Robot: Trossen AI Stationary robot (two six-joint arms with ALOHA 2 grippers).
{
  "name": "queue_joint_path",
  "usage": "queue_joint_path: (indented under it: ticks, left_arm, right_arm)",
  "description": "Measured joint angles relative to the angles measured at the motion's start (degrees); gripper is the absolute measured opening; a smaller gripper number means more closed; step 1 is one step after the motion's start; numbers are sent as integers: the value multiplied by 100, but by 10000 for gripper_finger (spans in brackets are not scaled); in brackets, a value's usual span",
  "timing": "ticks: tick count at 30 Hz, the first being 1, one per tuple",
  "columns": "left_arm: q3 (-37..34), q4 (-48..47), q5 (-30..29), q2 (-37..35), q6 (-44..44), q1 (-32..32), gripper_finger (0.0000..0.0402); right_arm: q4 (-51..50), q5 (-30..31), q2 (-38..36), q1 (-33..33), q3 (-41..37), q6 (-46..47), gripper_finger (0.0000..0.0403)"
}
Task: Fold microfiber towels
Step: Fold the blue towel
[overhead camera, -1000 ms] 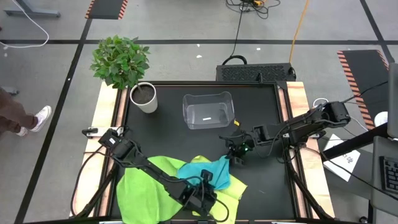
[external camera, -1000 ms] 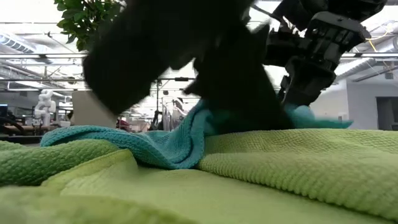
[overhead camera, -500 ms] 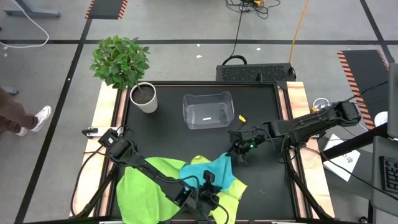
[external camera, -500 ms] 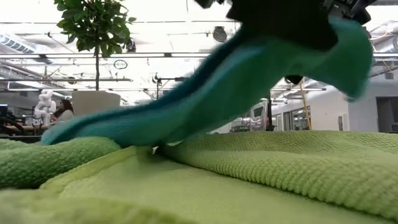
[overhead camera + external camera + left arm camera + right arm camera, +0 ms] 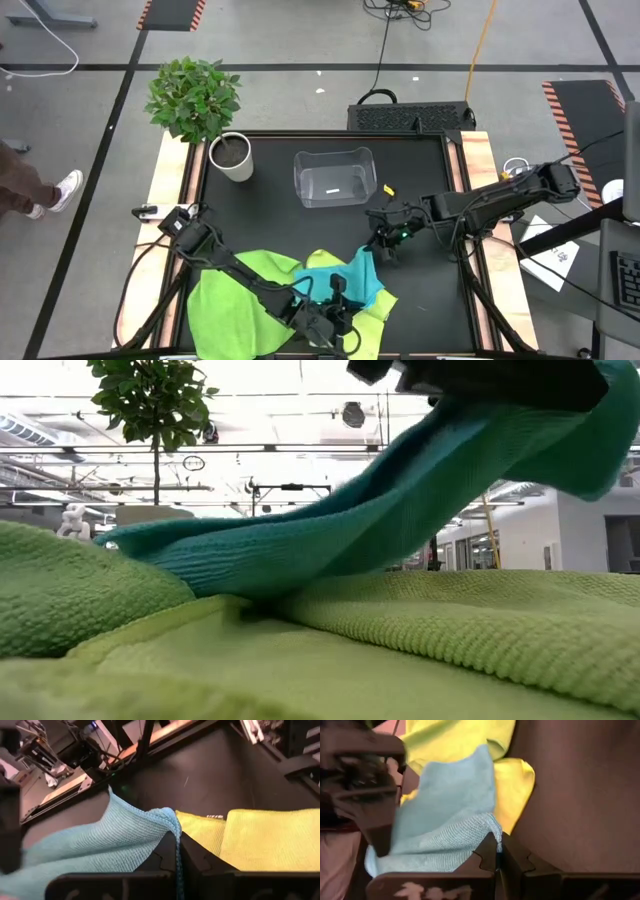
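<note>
A turquoise towel (image 5: 345, 280) lies on top of a pale yellow-green towel (image 5: 385, 305) and a bright green towel (image 5: 230, 300) at the table's near side. My left gripper (image 5: 335, 298) is shut on the turquoise towel's near part. My right gripper (image 5: 375, 248) is shut on its far right end. In the low view the turquoise towel (image 5: 330, 530) slopes up from the green pile toward a dark gripper at the top; which arm's gripper that is, I cannot tell. My left gripper pinches a hemmed edge of the turquoise towel (image 5: 172, 827) between its two fingers, coming in slanted a little downward from the table's near left. The cloth runs away from the fingers in a raised ridge. My right gripper pinches a corner of the turquoise towel (image 5: 492, 827) between its two fingers, slanting down from the table's right. That corner is lifted clear, and the cloth slopes down from it onto the yellow-green towel (image 5: 470, 745).
A clear plastic bin (image 5: 333, 178) stands at the far middle, with a potted plant (image 5: 232, 158) at the far left and a small yellow piece (image 5: 388, 189) beside the bin. Bare black table top (image 5: 280, 225) lies between the bin and the towels.
My right gripper has risen with the turquoise towel's far right corner, which is now lifted clear and drawn out into a slope. My left gripper has tipped its fingers upward at the towel's near part. The towel's left part stays on the green pile.
</note>
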Motion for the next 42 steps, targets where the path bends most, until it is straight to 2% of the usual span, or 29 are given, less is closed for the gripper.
queue_joint_path:
  ticks: [6, 9, 12, 20, 28, 34, 42]
  left_arm:
    - [-953, 1920, 21, 4, 195, -14, 3]
    - [-1316, 2809, -110, 7, 580, -103, 2]
    - [-1509, 3305, -341, 7, 819, -211, 3]
    - [-1676, 3438, -1261, 7, 1127, -604, 2]
    - [-1954, 3612, -2053, 7, 1143, -952, 2]
    - [-2046, 3584, -2511, 7, 985, -1148, 2]
    - [-2046, 2968, -2720, 9, 402, -1239, 3]
  right_arm:
    - [-681, 13, 312, 0, 686, -183, 0]
    - [-1074, 13, 757, -15, 1199, -325, 0]
    - [-1469, -2, 1295, -74, 1735, -470, 0]
    - [-2059, -419, 2497, -271, 2973, -866, 0]
    - [-2491, -451, 3319, -280, 3943, -1227, 0]
    - [-2526, -615, 3538, -359, 4157, -1272, 0]
    - [-2560, -754, 3795, -422, 4155, -1371, 0]
